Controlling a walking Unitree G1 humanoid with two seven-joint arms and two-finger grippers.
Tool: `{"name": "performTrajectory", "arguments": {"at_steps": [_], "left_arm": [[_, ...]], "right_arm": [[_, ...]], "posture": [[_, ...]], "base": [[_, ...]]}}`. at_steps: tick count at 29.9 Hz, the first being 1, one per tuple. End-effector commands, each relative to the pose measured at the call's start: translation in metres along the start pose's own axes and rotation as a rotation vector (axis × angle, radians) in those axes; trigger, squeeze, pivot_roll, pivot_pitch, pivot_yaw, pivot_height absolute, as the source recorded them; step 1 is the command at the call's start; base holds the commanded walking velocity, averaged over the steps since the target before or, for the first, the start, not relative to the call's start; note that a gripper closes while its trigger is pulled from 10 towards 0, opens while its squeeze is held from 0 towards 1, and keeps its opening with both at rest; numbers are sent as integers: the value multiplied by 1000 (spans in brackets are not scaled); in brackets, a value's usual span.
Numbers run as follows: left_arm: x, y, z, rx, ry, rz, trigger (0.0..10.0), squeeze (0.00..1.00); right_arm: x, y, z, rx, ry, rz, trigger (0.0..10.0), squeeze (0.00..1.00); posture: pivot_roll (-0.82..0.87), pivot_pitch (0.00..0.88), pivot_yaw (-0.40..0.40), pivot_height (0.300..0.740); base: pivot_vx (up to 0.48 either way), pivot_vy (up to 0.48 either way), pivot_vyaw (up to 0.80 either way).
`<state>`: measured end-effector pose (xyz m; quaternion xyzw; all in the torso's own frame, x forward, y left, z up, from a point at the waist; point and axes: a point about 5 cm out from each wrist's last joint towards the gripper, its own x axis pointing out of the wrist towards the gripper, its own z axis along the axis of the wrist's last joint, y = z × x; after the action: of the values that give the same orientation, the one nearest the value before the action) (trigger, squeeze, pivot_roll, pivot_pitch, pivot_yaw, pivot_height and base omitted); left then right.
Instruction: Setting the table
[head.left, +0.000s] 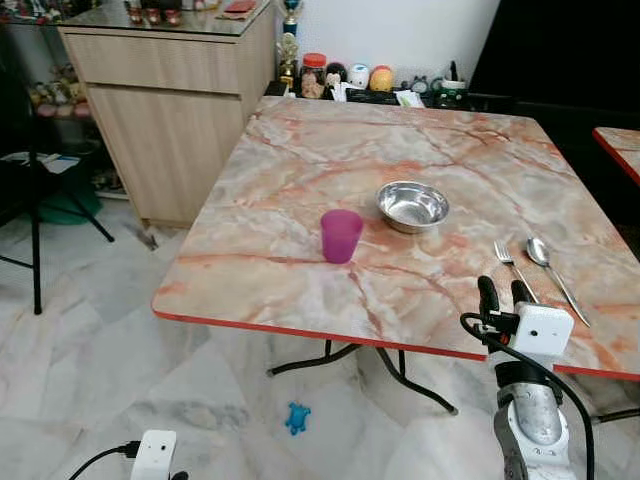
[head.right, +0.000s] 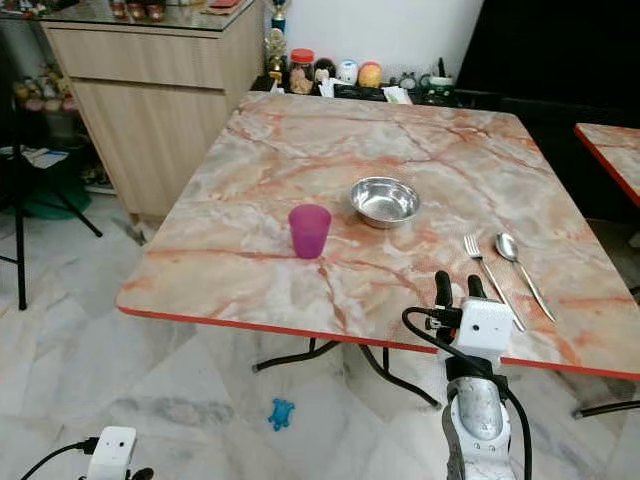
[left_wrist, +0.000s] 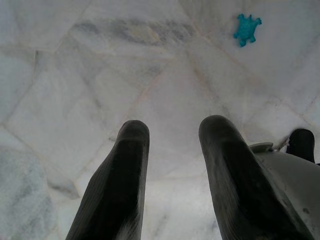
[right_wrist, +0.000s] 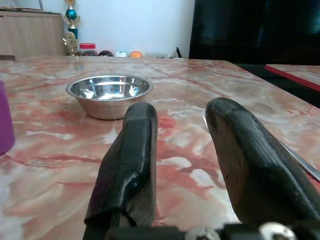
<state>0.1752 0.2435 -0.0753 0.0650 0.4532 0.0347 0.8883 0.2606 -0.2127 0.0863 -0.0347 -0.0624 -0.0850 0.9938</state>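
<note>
Marble-patterned table (head.left: 300, 160) with red edge, centre of the head views. Steel bowl (head.left: 412, 206) just right of centre; purple cup (head.left: 341, 236) near it, lower left, upright, apart from the bowl. Fork (head.left: 514, 268) and spoon (head.left: 552, 272) side by side, close but not touching, at right. Right gripper (head.left: 505, 294) at lower right, raised over the table's near edge, just beside the fork handle; fingers (right_wrist: 132, 160) parted by a narrow gap, holding nothing. Left gripper (left_wrist: 172, 175) at the bottom left, high above the pale marble floor (left_wrist: 100, 75); fingers parted narrowly, empty. Small blue toy (head.left: 297, 417) on the floor under the table. Wooden cabinet (head.left: 170, 110) at upper left.
</note>
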Motion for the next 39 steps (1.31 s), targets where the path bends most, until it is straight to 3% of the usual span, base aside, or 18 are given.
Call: {"name": "performTrajectory", "arguments": {"at_steps": [1,10,19,31,37,38,39], "left_arm": [[0,-1,-1,11,11,2,10000,0],[4,-12,10,26,-5,-14,10000,0],[5,-12,16,28,-18,-1,10000,0],[4,-11,15,20,-24,6,10000,0],[4,-12,15,20,-25,5,10000,0],[4,-12,15,21,-25,6,10000,0],[4,-12,15,21,-25,5,10000,0]], "right_arm": [[0,-2,-1,4,4,-2,10000,0],[3,0,0,13,5,12,10000,0],[3,1,-1,14,8,19,10000,0],[8,1,8,34,-12,9,10000,0],[15,-7,14,51,6,-54,10000,0],[20,-8,24,99,-24,-60,10000,0],[23,-7,28,119,-36,-54,10000,373]], "posture": [[72,0,-26,740],[70,0,-26,740],[75,0,-32,740],[73,0,-35,740],[72,0,-38,740],[67,0,-38,740],[67,0,-38,740]], "base": [[368,0,0],[374,0,0],[373,0,0],[0,0,0],[0,0,0],[0,0,0],[0,0,0]]}}
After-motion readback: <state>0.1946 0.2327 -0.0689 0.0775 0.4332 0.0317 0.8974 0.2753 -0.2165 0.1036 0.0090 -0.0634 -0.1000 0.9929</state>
